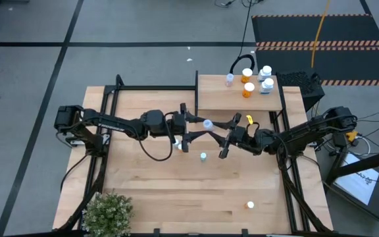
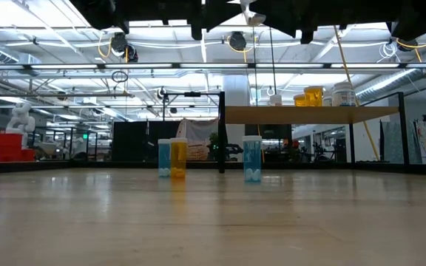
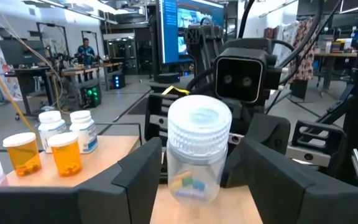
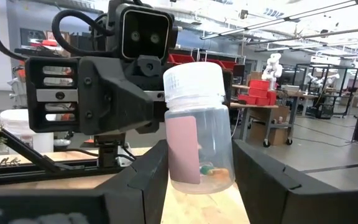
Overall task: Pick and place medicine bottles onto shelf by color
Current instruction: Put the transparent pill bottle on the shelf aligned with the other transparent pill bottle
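— Clear plastic with a white cap [image 4: 193, 81]: where was that bottle [image 1: 207, 124]?

— Lifted off the table [image 1: 150, 191], just toward twelve o'clock from its centre and at seven o'clock from the shelf [image 1: 219, 99]. It stood upright between both grippers.

— How were the arms posed?

— The left arm reached in level from nine o'clock, the right from three o'clock, wrists facing each other. The right gripper [image 4: 201, 149] was clamped on the bottle's body. The left gripper [image 3: 199, 149] had a finger on either side of it, but I could not tell whether they pressed it.

— Any writing?

— A pale pink label [image 4: 183, 149] on the side; no lettering could be read. Two orange bottles [image 1: 247, 83] and two white bottles [image 1: 266, 78] stood on the shelf.
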Controlling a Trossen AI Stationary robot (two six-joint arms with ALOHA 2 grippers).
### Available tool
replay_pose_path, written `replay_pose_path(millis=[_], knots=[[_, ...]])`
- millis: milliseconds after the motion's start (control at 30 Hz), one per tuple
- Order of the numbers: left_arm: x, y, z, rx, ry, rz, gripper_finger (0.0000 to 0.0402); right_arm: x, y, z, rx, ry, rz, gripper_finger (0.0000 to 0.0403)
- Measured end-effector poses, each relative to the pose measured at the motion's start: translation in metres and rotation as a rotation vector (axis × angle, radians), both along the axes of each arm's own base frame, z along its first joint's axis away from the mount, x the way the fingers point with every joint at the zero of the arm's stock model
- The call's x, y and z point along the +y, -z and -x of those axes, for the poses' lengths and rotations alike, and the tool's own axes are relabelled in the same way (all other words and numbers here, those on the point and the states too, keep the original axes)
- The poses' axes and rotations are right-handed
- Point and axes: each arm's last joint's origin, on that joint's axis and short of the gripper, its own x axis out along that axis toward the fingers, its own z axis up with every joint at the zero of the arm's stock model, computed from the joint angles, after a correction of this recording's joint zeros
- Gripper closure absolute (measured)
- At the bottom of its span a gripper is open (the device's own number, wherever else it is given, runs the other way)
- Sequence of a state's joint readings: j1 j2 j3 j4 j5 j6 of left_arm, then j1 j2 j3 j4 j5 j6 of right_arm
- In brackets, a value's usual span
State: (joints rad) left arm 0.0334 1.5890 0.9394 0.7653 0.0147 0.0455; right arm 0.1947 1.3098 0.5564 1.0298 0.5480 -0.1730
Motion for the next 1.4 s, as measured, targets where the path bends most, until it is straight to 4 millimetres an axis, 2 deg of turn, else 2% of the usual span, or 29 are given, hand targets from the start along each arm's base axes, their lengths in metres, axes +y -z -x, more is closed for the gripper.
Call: replay_pose_path(millis=[200, 367, 567, 833, 1000, 1167, 1400], knots=[[0.000, 0.001, -0.001, -0.004, -0.001, 0.002, 0.0164, -0.003, 0.000, 0.000, -0.004, 0.010, -0.005, 0.0243], [0.000, 0.009, -0.007, -0.027, -0.005, 0.001, 0.0165, -0.003, -0.001, 0.000, -0.008, 0.010, -0.005, 0.0243], [0.000, 0.014, -0.013, -0.094, -0.015, -0.015, 0.0187, -0.003, -0.001, 0.000, -0.007, 0.010, -0.002, 0.0243], [0.003, 0.015, -0.014, -0.085, -0.024, -0.029, 0.0243, -0.003, 0.000, 0.000, -0.004, 0.011, 0.003, 0.0243], [0.004, 0.015, -0.014, -0.083, -0.026, -0.031, 0.0239, -0.003, 0.000, 0.000, 0.010, 0.013, 0.012, 0.0242], [0.004, 0.015, -0.013, -0.077, 0.022, -0.020, 0.0225, 0.002, 0.002, 0.002, 0.049, -0.005, -0.017, 0.0216], [0.016, 0.013, -0.009, -0.028, 0.096, -0.024, 0.0244, 0.009, 0.002, 0.020, 0.172, 0.002, -0.119, 0.0155]])
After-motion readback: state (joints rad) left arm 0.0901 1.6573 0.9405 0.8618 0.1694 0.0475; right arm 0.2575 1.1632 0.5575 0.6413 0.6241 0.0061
